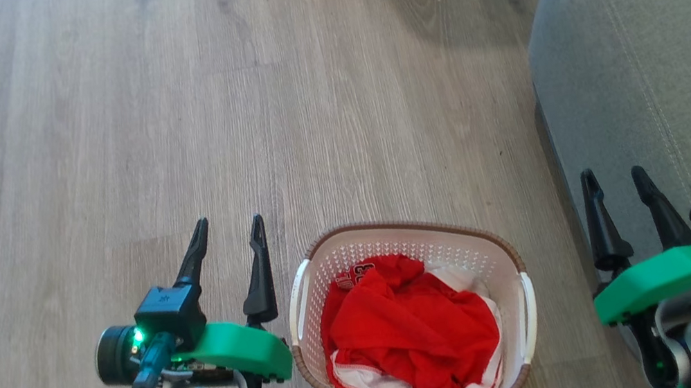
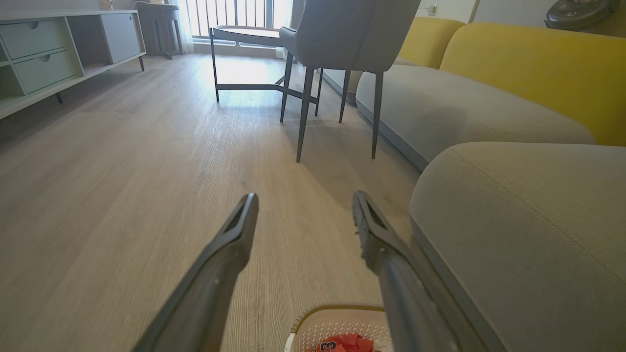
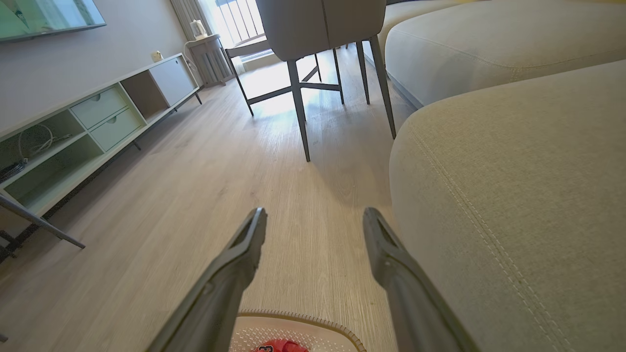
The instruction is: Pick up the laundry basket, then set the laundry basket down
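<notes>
Floor (image 1: 95, 123) bears the laundry basket (image 1: 396, 245) between left gripper (image 1: 229, 222) and right gripper (image 1: 611, 172), jaws spread.

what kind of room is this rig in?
Probably a home living room: a sofa with yellow backs, a low cabinet with drawers along the wall, a chair, and a basket standing on the wood floor.

You can read one mark only: a black numeral 3 (image 2: 328, 347) on the red garment (image 2: 354, 341) in the laundry basket (image 2: 320, 330), any neighbouring digits too blurred to make out.
</notes>
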Tool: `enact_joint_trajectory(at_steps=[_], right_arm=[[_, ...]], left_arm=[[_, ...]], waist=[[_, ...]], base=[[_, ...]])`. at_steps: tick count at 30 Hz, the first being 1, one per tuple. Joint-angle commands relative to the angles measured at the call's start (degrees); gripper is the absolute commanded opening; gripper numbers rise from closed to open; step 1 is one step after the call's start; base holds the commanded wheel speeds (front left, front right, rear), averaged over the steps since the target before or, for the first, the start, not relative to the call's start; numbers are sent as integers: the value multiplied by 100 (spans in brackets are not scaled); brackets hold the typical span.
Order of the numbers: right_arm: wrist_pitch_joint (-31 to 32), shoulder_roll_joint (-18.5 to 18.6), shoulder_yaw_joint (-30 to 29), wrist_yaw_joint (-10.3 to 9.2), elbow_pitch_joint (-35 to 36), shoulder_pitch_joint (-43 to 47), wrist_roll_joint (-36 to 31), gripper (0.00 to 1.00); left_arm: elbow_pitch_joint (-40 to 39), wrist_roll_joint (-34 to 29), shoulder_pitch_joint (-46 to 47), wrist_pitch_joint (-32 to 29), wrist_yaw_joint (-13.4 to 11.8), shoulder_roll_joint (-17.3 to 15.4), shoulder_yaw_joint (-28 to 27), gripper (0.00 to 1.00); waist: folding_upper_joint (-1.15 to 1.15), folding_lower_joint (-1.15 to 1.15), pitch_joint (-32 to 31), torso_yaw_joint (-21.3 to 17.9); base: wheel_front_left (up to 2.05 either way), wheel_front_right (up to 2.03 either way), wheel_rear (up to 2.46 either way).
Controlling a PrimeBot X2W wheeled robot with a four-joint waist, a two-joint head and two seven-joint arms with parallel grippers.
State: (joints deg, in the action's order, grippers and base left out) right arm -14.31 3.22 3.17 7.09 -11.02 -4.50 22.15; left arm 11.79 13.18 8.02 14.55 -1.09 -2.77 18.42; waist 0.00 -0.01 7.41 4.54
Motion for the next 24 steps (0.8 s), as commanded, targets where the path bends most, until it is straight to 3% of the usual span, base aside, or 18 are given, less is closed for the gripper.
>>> enact_joint_trajectory(at_steps=[1, 8, 24], right_arm=[[-69, -33, 82, 40, 214, -3, -54, 100], [-69, -34, 60, 40, 318, 156, 12, 100], [-69, -34, 124, 40, 379, 180, 49, 100]], left_arm=[[-196, -36, 95, 45, -46, -11, -182, 100], [-233, 45, -59, 45, 52, -11, -220, 100], [-319, 135, -137, 45, 11, -11, -259, 100]], waist=[[0, 1, -43, 22], [0, 1, -197, 45], [0, 1, -237, 37]], base=[[0, 0, 0], [0, 0, 0], [0, 0, 0]])
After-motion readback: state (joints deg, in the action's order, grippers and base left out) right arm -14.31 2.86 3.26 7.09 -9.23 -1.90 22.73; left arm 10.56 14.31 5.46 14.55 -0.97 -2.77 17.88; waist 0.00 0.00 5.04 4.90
